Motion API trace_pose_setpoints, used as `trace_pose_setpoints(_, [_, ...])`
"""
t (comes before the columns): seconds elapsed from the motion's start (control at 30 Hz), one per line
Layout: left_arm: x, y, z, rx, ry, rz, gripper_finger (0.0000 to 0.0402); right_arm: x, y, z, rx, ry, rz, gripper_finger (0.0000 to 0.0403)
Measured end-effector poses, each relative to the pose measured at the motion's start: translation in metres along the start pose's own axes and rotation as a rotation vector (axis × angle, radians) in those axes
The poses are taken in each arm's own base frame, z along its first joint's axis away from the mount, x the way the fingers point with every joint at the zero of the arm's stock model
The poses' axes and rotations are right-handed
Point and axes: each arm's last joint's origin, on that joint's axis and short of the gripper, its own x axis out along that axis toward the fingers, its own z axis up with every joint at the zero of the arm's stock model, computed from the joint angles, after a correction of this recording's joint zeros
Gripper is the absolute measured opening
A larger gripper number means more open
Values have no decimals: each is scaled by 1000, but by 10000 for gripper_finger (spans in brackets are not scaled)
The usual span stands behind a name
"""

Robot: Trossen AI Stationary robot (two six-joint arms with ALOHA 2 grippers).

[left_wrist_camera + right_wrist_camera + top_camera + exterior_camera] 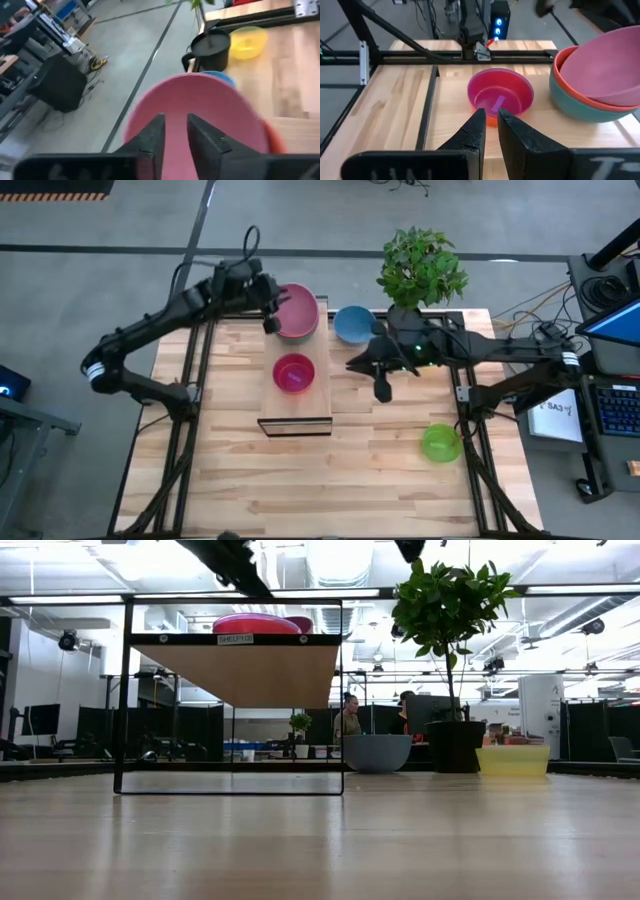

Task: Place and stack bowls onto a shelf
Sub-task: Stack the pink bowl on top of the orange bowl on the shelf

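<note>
On the shelf [296,418], a pale plank on a dark frame, the far end carries a stack: teal bowl [580,111], red bowl [572,95] and pink bowl [298,310] on top. My left gripper [270,320] is at the pink bowl's left rim, slightly open. A small magenta-purple bowl [293,372], nested in an orange one [492,120], stands mid-shelf. The blue bowl [353,324] and green bowl [441,443] rest on the table. My right gripper [383,390] hovers right of the shelf, shut and empty, pointing at the small bowl [500,92]. My left gripper is near the pink bowl's rim [175,122] on the side toward the table's left edge, the fingers [152,135] slanting down from the left. The pink bowl [605,65] sits tilted in the red bowl, its far side raised.
A dark pot with a leafy plant [420,270] stands at the table's far edge, beside the blue bowl. The shelf stands raised on its frame [125,700] above the slatted tabletop. Bare table lies near and left of the shelf. People sit in the room behind [350,720].
</note>
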Motion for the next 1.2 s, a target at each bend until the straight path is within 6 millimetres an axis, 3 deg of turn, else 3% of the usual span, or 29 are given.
trace_pose_setpoints(0.27, [29,33,3,2,89,17,150,-9,4,-30,63,-66,5,38])
trace_pose_setpoints(0.53, [40,35,-4,35,150,-7,163,-3,17,-53,45,-56,54,38])
trace_pose_setpoints(0.73, [40,38,-6,29,162,3,131,1,17,-58,28,-59,51,38])
trace_pose_setpoints(1.07, [39,41,-9,6,179,9,11,1,20,-57,76,-65,65,38])
trace_pose_setpoints(1.2, [39,40,-10,-12,186,8,7,1,22,-57,70,-64,71,38])
